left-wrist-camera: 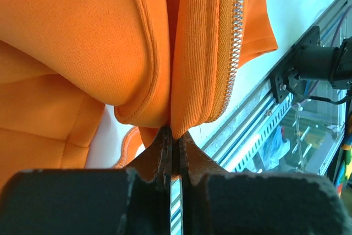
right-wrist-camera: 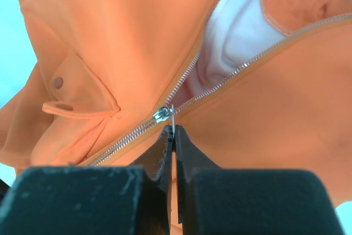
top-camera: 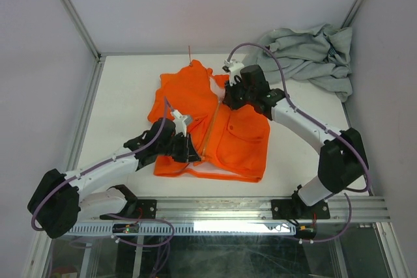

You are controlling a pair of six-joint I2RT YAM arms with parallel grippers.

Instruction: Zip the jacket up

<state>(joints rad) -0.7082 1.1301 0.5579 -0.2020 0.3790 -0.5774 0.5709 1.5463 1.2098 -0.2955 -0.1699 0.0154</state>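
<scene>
Where the task's thing lies: we see the bright orange fabric jacket [top-camera: 244,138] spread on the middle of the white table [top-camera: 124,96], hem toward the near edge.
Left gripper [left-wrist-camera: 171,136]: pressed together, pinching the jacket's lower hem beside the metal zipper [left-wrist-camera: 234,42].
Right gripper [right-wrist-camera: 174,130]: pressed together on the small silver zipper pull [right-wrist-camera: 163,114].
Zipper: joined from the pull toward the hem, apart toward the collar, where we see pale lining [right-wrist-camera: 236,42].
Far right corner: a crumpled light grey garment [top-camera: 313,56], apart from the jacket.

Fixed camera looks steeply down from the near edge over the whole table [top-camera: 117,109]; both wrist cameras press in close, all three views sharing the jacket [top-camera: 244,141]'s zipper [right-wrist-camera: 137,130].
</scene>
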